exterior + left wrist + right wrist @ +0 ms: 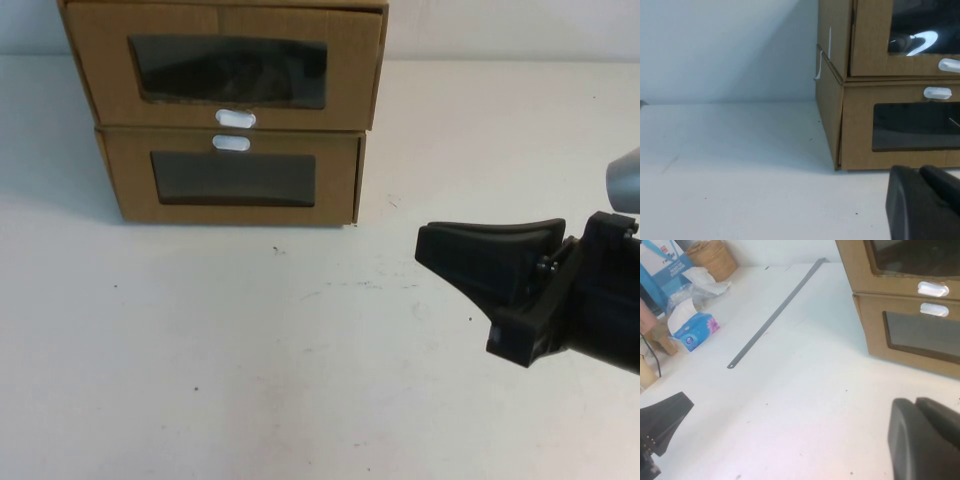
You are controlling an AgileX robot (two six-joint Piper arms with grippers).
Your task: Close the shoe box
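Observation:
Two brown cardboard boxes stand stacked at the back left of the table. The upper one is the shoe box, with a clear window and a white pull tab just below it. Its drawer front sits flush with its sleeve, as the left wrist view shows. The lower box has its tab above its window. My right gripper is shut and empty, above the table to the right of the boxes and apart from them. My left gripper is shut and empty, well away from the boxes, in front of them and to the left; it is outside the high view.
The right wrist view shows a long grey metal strip lying on the white table, and a blue tissue pack, a woven basket and a blue bag far off to the left side. A black arm part shows there too.

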